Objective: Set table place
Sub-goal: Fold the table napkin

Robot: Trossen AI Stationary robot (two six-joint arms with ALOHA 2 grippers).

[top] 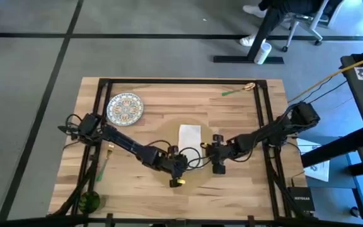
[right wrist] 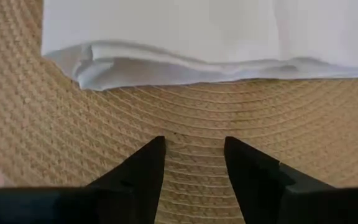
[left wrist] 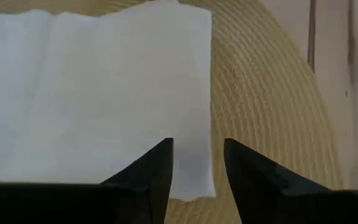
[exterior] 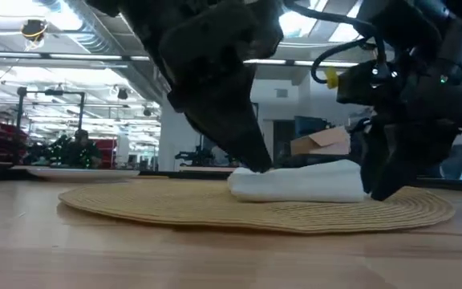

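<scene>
The round tan woven place point(top: 169, 135) lies in the middle of the wooden table point(top: 244, 189). A folded white napkin point(top: 190, 135) rests flat on it. My left gripper point(left wrist: 194, 163) is open and low, with its fingers over one corner of the napkin point(left wrist: 191, 180). My right gripper point(right wrist: 192, 163) is open and low over the place's weave point(right wrist: 191, 118), just short of the napkin's folded edge point(right wrist: 185, 65). In the low view the two grippers stand at the napkin's point(exterior: 299, 183) two ends. My left gripper has its fingertips point(left wrist: 160, 158) on either side of the napkin's corner, coming down at a slant. I cannot tell whether they touch the napkin. My right gripper's fingertips point(exterior: 379, 189) reach down to the place, and I cannot tell whether they touch it.
A small patterned plate point(top: 125, 107) sits at the far left of the table. A green-handled piece point(top: 235, 91) lies near the far right corner. A thin yellow-green piece point(top: 103, 167) and a dark green object point(top: 90, 200) lie at the near left.
</scene>
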